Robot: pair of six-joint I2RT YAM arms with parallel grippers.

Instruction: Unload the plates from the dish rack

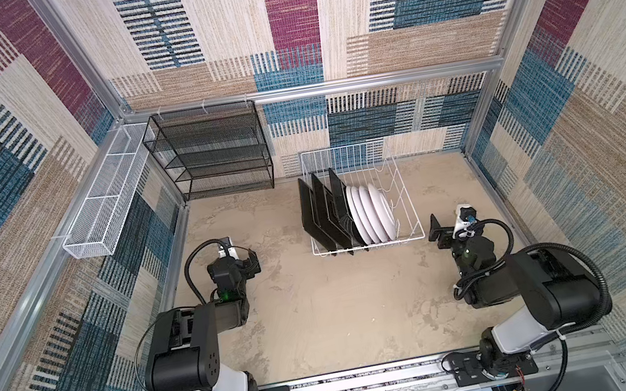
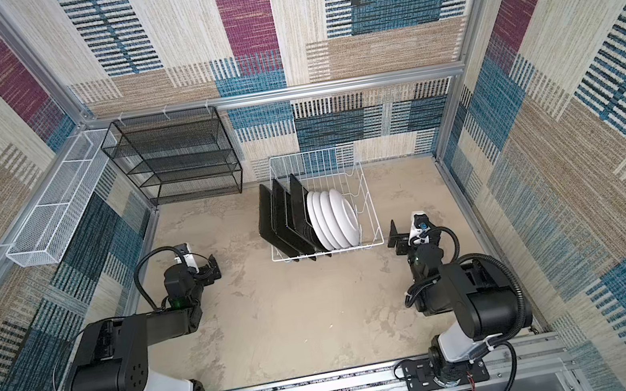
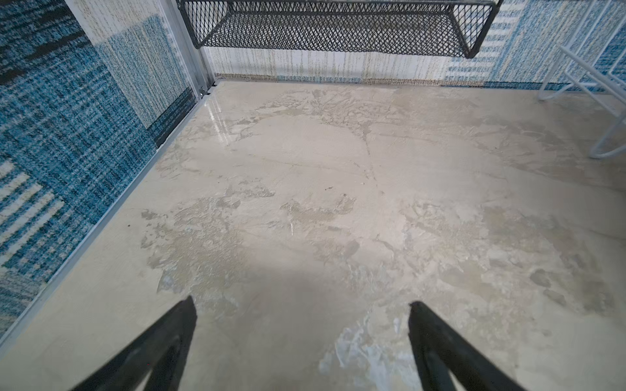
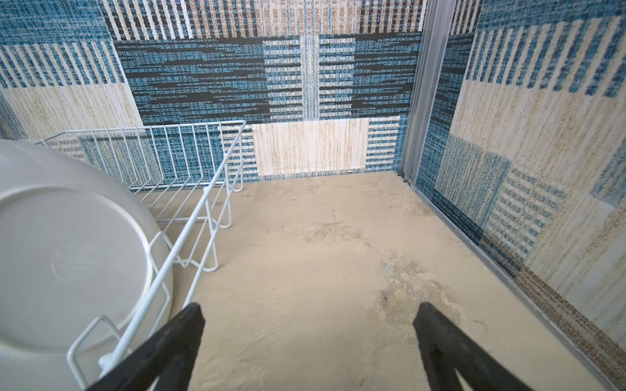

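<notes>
The white wire dish rack (image 1: 369, 245) (image 2: 328, 251) stands at the back of the sandy table, right of centre. In its left part three black-backed square plates (image 1: 321, 220) (image 2: 277, 223) stand on edge. Several round white plates (image 1: 375, 212) (image 2: 338, 218) stand beside them, backs turned right. My left gripper (image 1: 249, 261) (image 2: 212, 266) (image 3: 301, 301) hovers open and empty well left of the rack. My right gripper (image 1: 436, 232) (image 2: 395, 239) (image 4: 309, 304) is open and empty just right of the rack's near corner (image 4: 233, 144), beside the outermost round plate (image 4: 67, 254).
A black mesh shelf unit (image 1: 212, 152) (image 3: 338, 30) hangs on the back wall at the left. A long white mesh basket (image 1: 105, 198) hangs on the left wall. Carpeted walls close in three sides. One rack corner (image 3: 609, 135) shows in the left wrist view.
</notes>
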